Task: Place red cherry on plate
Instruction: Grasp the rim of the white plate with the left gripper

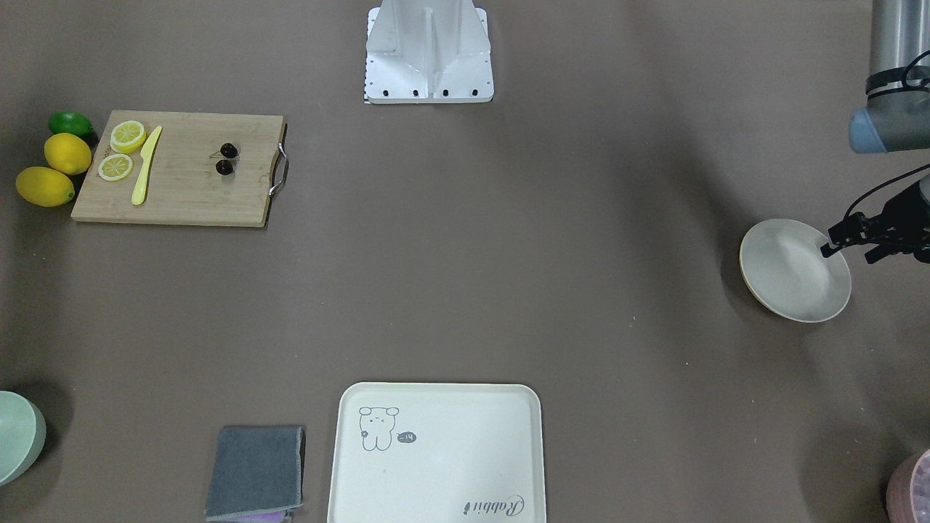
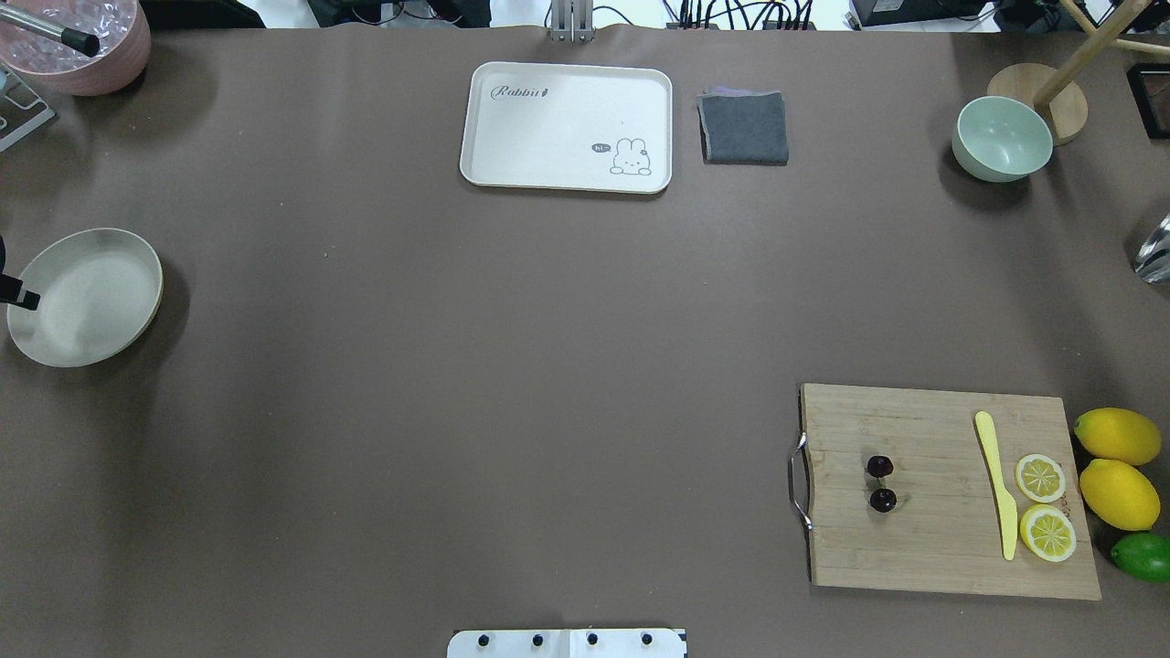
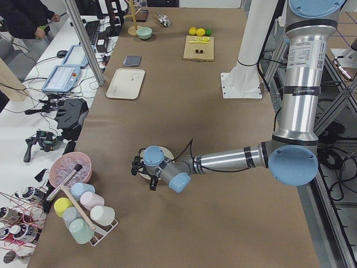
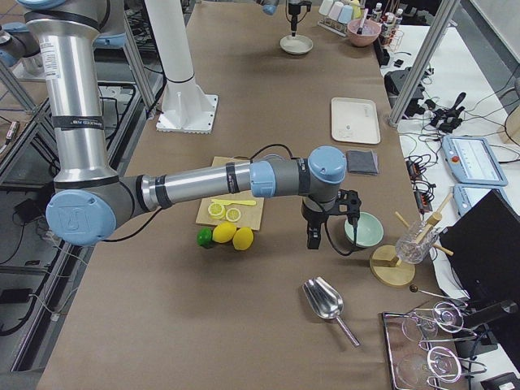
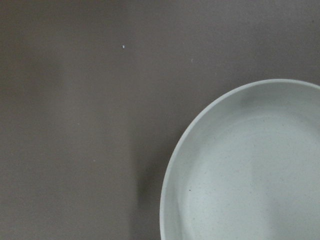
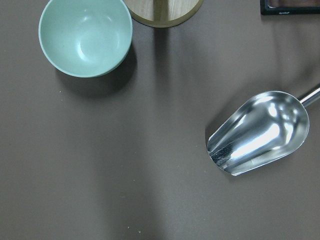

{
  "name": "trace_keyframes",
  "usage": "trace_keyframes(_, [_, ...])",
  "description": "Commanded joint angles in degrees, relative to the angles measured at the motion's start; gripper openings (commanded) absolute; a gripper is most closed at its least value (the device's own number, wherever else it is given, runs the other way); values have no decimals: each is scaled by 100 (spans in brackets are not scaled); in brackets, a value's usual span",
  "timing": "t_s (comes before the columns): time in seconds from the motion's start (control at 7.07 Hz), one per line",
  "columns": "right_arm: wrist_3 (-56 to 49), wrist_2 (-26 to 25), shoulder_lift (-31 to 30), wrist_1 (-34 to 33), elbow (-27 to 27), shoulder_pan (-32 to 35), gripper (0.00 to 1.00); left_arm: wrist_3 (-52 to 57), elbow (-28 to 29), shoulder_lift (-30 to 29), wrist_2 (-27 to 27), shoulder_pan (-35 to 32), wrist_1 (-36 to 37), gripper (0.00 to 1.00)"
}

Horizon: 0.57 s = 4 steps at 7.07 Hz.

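The red cherry (image 1: 227, 159) (image 2: 881, 482), two tiny dark fruits joined by stems, lies on the wooden cutting board (image 1: 182, 196) near its handle end. No gripper touches it. The round cream plate (image 1: 795, 276) (image 2: 91, 302) (image 5: 250, 170) sits empty far across the table. My left gripper (image 1: 835, 245) (image 2: 18, 297) hovers at the plate's outer rim, and its jaws are wide open. My right gripper (image 4: 313, 237) shows only in the exterior right view, hanging between the lemons and the green bowl, well away from the cherry. It is wide open.
The board also carries two lemon slices (image 2: 1042, 503) and a yellow knife (image 2: 998, 484); two lemons (image 2: 1117, 466) and a lime (image 2: 1143, 556) lie beside it. A cream tray (image 2: 567, 178), grey cloth (image 2: 744, 128), green bowl (image 2: 1002, 139), metal scoop (image 6: 260, 131) and pink bowl (image 2: 110, 68) line the table's far edge.
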Motion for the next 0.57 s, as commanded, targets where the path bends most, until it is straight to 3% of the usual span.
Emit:
trace_keyframes(0.0, [0,0,4,0,19,-15,100,0,55,5,0,25,-1,47])
trace_keyframes(0.14, [0,0,4,0,28,-15,100,9,125,6,0,34,-10,35])
trace_keyframes(0.42, [0,-9,4,0,28,-24,100,0,126,6,-8,42,-10,27])
